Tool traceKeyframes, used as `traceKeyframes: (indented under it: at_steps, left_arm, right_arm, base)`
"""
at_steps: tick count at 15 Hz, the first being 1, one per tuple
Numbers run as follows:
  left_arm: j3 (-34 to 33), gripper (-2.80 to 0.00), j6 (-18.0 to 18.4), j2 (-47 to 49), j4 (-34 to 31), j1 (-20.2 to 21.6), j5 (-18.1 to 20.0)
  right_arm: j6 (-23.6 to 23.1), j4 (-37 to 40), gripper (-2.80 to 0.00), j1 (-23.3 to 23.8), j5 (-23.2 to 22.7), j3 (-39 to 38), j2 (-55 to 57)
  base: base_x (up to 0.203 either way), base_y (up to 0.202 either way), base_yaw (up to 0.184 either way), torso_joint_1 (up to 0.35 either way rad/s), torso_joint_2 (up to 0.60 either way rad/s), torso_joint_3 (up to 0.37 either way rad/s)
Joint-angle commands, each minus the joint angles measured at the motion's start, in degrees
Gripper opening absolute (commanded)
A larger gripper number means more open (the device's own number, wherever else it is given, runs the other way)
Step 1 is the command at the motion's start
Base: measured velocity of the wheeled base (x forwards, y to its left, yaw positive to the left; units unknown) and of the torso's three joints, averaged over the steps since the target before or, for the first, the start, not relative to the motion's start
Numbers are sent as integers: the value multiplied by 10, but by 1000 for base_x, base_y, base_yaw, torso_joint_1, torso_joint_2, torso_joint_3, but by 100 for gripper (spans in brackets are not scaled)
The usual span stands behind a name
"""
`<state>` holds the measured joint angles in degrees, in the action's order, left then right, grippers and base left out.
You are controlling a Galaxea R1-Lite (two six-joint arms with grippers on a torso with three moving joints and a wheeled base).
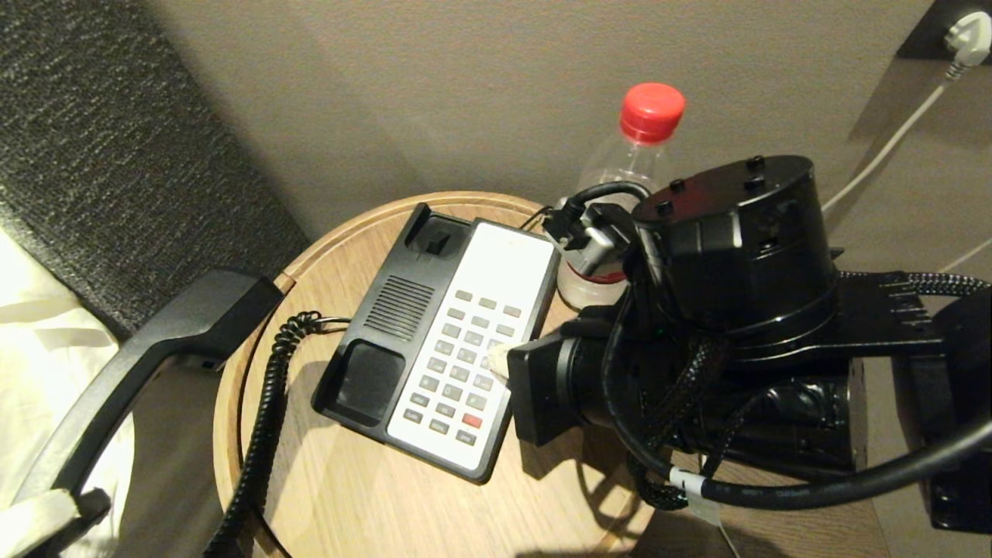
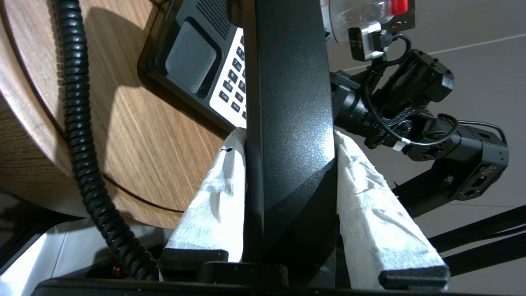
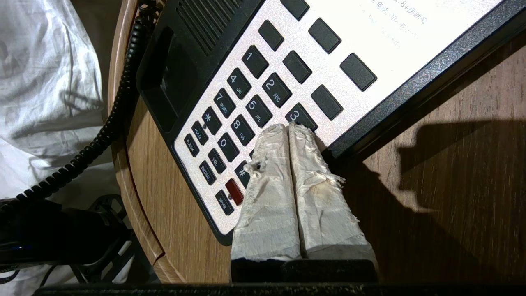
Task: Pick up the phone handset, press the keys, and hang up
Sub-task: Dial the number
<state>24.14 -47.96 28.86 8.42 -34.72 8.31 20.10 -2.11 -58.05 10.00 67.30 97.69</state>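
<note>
Pressing the keys (image 3: 263,107), the right gripper (image 3: 289,128) is clenched, tips by key 3. The left gripper (image 2: 287,139) clasps the phone handset (image 1: 147,364) off the table's (image 1: 364,496) left edge.

Round wooden table (image 1: 349,496), center frame: phone base (image 1: 442,341) on it, red-capped plastic bottle (image 1: 632,167) at upper right, coiled cord (image 1: 263,418) trailing over left edge.

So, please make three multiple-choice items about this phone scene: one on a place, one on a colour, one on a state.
1. Where is the phone handset?
A. in the cradle
B. held off the round table, on the robot's left
C. behind the bottle

2. What colour is the bottle cap?
A. red
B. blue
C. white

3. How is the right gripper?
A. wide open
B. shut, tips on the keys
C. holding the cord

Answers: 1 B, the left gripper clamps it; 2 A, cap plainly red; 3 B, fingers pressed together.
</note>
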Motion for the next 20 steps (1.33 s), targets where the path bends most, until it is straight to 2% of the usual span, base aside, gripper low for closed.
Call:
traceKeyframes:
  at_steps: [1, 8, 11, 20]
  left_arm:
    - [-1, -280, -3, 1, 1, 0, 0]
    - [-2, -280, -3, 1, 1, 0, 9]
    - [-5, -280, -3, 0, 2, 0, 10]
    - [-6, -280, -3, 0, 2, 0, 10]
  right_arm:
    - [-2, 2, -280, 0, 3, -2, 8]
    - [2, -3, -280, 0, 6, 1, 0]
    - [35, -30, -280, 0, -9, 9, -10]
    - [38, -34, -280, -1, -22, 1, -17]
  base:
    - [0, 0, 0, 0, 0, 0]
    - [0, 0, 0, 0, 0, 0]
    - [0, 0, 0, 0, 0, 0]
    - [0, 0, 0, 0, 0, 0]
